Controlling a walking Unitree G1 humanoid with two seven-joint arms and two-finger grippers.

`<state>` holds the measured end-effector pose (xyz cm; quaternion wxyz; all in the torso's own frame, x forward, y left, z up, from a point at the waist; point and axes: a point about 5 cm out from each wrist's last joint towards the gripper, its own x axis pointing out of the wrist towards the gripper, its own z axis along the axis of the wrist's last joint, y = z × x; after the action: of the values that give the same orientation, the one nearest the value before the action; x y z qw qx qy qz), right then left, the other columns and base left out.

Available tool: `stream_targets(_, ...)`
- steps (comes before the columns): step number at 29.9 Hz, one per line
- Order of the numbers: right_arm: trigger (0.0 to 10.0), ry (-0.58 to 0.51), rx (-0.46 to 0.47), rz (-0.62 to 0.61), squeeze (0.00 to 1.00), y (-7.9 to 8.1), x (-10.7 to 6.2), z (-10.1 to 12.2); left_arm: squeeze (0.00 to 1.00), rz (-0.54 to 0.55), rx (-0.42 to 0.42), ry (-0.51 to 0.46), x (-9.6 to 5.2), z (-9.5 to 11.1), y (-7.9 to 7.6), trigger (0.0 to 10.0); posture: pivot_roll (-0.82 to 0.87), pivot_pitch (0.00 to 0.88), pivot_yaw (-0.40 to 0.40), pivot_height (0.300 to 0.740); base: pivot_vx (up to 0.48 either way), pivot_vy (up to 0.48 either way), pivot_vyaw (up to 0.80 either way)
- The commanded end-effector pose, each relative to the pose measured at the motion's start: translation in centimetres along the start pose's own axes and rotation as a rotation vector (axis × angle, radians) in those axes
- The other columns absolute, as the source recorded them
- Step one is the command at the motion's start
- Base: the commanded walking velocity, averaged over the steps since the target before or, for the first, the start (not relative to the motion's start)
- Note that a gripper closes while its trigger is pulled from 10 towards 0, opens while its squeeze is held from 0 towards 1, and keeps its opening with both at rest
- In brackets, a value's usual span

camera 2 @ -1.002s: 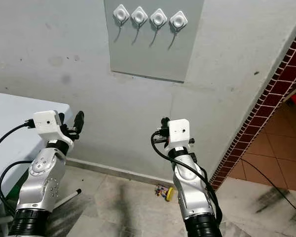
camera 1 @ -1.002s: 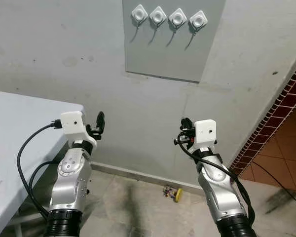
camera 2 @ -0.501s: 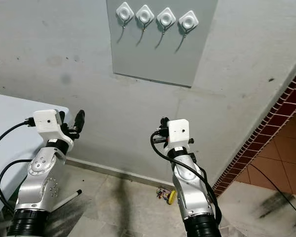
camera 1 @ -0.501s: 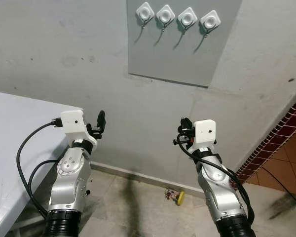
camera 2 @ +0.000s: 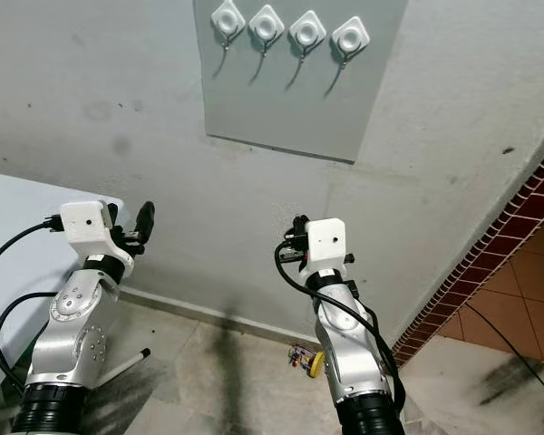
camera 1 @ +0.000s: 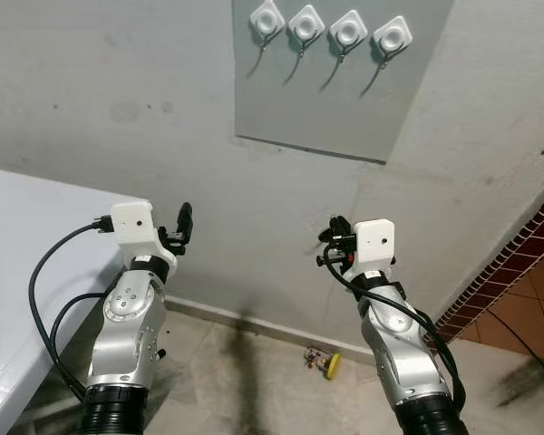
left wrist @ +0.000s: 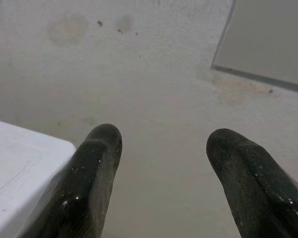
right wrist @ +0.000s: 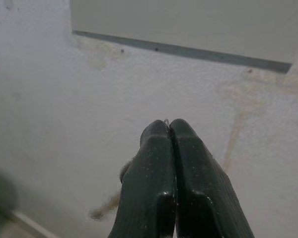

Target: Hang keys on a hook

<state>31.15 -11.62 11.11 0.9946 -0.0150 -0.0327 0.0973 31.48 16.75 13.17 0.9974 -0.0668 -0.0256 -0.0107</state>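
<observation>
Four white hooks (camera 1: 306,22) sit in a row on a grey panel (camera 1: 326,100) high on the wall. My right gripper (camera 1: 331,243) is raised toward the wall, well below the panel. In the right wrist view its fingers (right wrist: 168,124) are pressed shut, with a thin metal ring (right wrist: 166,120) glinting at the tips. A blurred tan piece (right wrist: 107,208) hangs below them, apparently the keys. My left gripper (left wrist: 161,148) is also raised beside the table corner, open and holding nothing.
A white table (camera 1: 27,236) stands at the left, close to my left arm. On the floor by the wall lies a small yellow object with bits attached (camera 1: 323,361). A red brick wall (camera 1: 526,254) closes the right side.
The camera has shifted, so the hook panel now sits further right in the picture. Both arms keep nearly the same raised pose, and the right gripper stays shut.
</observation>
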Motion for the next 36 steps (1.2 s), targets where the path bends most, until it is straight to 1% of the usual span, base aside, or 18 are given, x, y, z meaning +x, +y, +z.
stream_targets(1,10.0,-0.027,-0.006,0.007,0.00,0.2,0.2,0.7,0.00,0.000,0.015,-0.016,0.1,0.5,0.2,10.0,-0.11,0.012,-0.008,0.740,0.334,0.000,0.00)
stream_targets(17,10.0,-0.028,-0.005,0.012,0.00,0.3,0.2,0.7,0.00,-0.002,0.016,-0.019,0.1,0.6,0.1,10.0,-0.11,0.012,-0.008,0.740,0.345,0.000,0.00)
stream_targets(18,10.0,-0.028,-0.005,0.016,0.00,0.4,0.3,0.6,0.00,-0.004,0.015,-0.020,0.1,0.6,0.0,10.0,-0.11,0.000,-0.009,0.740,0.356,0.000,0.00)
stream_targets(21,10.0,-0.028,-0.006,0.024,0.00,0.6,0.3,0.6,0.00,-0.007,0.016,-0.020,0.1,0.5,-0.1,10.0,-0.11,0.000,-0.010,0.740,0.355,0.000,0.00)
stream_targets(23,10.0,-0.027,-0.007,0.026,0.00,0.6,0.3,0.6,0.00,0.002,0.039,-0.010,0.2,0.4,-0.1,10.0,-0.11,0.000,-0.009,0.740,0.292,0.000,0.00)
stream_targets(24,10.0,-0.027,-0.007,0.026,0.00,0.6,0.3,0.6,0.00,0.000,0.029,-0.028,0.1,0.5,-0.2,10.0,-0.11,0.000,-0.009,0.740,0.000,0.000,0.00)
stream_targets(26,10.0,-0.028,-0.009,0.030,0.00,0.6,0.3,0.6,0.00,-0.028,0.012,-0.049,0.0,0.7,-0.5,10.0,-0.11,0.000,-0.011,0.740,0.000,0.000,0.00)
stream_targets(28,10.0,-0.028,-0.010,0.033,0.00,0.7,0.2,0.5,0.00,-0.035,0.019,-0.052,-0.1,0.8,-0.6,10.0,-0.10,0.000,-0.011,0.740,0.000,0.000,0.00)
stream_targets(31,10.0,-0.028,-0.010,0.036,0.00,0.8,0.2,0.5,0.00,-0.057,0.046,-0.061,-0.1,0.9,-0.8,10.0,-0.10,0.000,-0.013,0.740,0.000,0.000,0.00)
stream_targets(33,10.0,-0.029,-0.010,0.046,0.00,0.8,0.2,0.5,0.00,-0.110,0.091,-0.074,-0.2,1.1,-1.5,10.0,-0.10,0.000,-0.015,0.740,0.000,0.000,0.00)
stream_targets(36,10.0,-0.032,-0.012,0.057,0.00,0.9,0.2,0.6,0.00,-0.157,0.106,-0.085,-0.2,1.3,-2.2,10.0,-0.10,0.000,-0.016,0.740,0.000,0.000,0.00)
